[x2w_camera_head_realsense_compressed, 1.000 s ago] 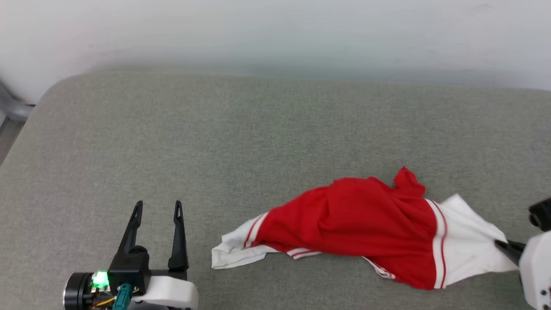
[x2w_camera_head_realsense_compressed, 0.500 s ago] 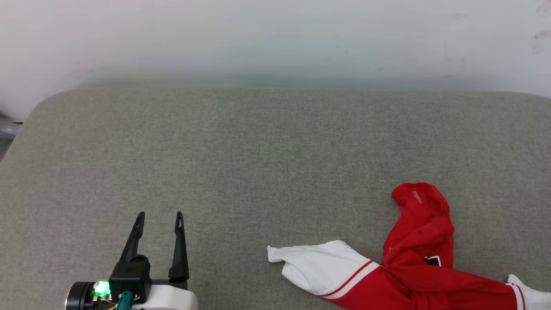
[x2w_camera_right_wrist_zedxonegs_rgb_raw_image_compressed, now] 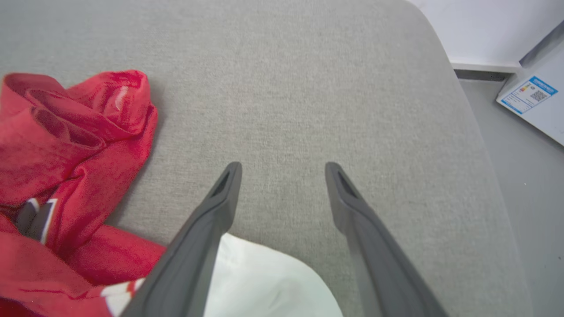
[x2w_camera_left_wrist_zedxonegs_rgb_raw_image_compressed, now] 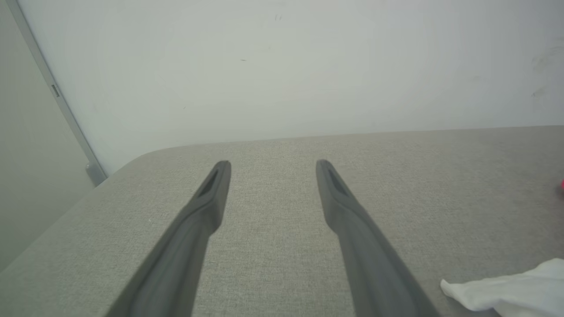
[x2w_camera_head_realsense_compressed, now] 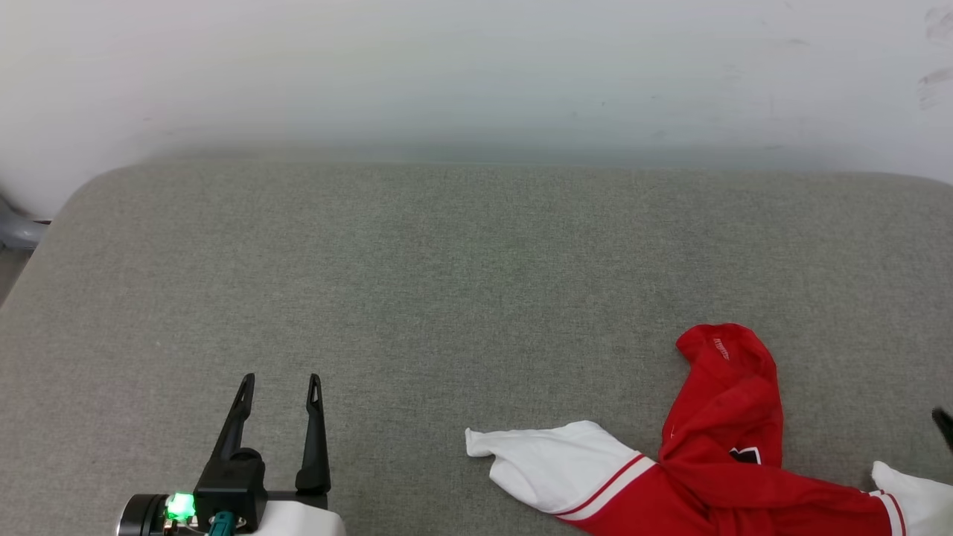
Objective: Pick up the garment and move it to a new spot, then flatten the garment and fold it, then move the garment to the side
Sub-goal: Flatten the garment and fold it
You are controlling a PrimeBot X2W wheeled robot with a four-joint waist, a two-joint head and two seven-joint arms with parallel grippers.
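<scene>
Garment (x2w_camera_head_realsense_compressed: 715, 461): crumpled on the tabletop (x2w_camera_head_realsense_compressed: 417, 283), near-right part of the head view, running off the bottom edge. Lies in a loose twist, not flat. Red body bunched up into a rounded hump, with a scrap of black, white-edged lettering showing in a fold. One white sleeve with red stripe trim splayed out to the left, flat on the grey fabric. Second white sleeve at the far right, by the edge of the view.

Left claw (x2w_camera_head_realsense_compressed: 281, 383): lower left of the head view, fingers wide apart, nothing between them. Well apart from the garment. Green light (x2w_camera_head_realsense_compressed: 177, 506) glowing at its base. In the left wrist view, same claw (x2w_camera_left_wrist_zedxonegs_rgb_raw_image_compressed: 273, 165) pointing along bare grey fabric toward the pale wall (x2w_camera_left_wrist_zedxonegs_rgb_raw_image_compressed: 282, 66). Tip of a white sleeve (x2w_camera_left_wrist_zedxonegs_rgb_raw_image_compressed: 511, 290) low at the right, clear of the fingers.

Right claw (x2w_camera_right_wrist_zedxonegs_rgb_raw_image_compressed: 283, 167): wide apart, holding nothing. White sleeve underneath, mostly below the finger on that view's left. Contact with the cloth: cannot tell. Red folds (x2w_camera_right_wrist_zedxonegs_rgb_raw_image_compressed: 66, 176) off to that view's left. One dark fingertip (x2w_camera_head_realsense_compressed: 944, 426) at the head view's right edge, just above the far sleeve.

Past the tabletop's rounded corner in the right wrist view: grey floor (x2w_camera_right_wrist_zedxonegs_rgb_raw_image_compressed: 520, 198) and a white panel (x2w_camera_right_wrist_zedxonegs_rgb_raw_image_compressed: 546, 119) with a blue-edged sticker (x2w_camera_right_wrist_zedxonegs_rgb_raw_image_compressed: 528, 93).
</scene>
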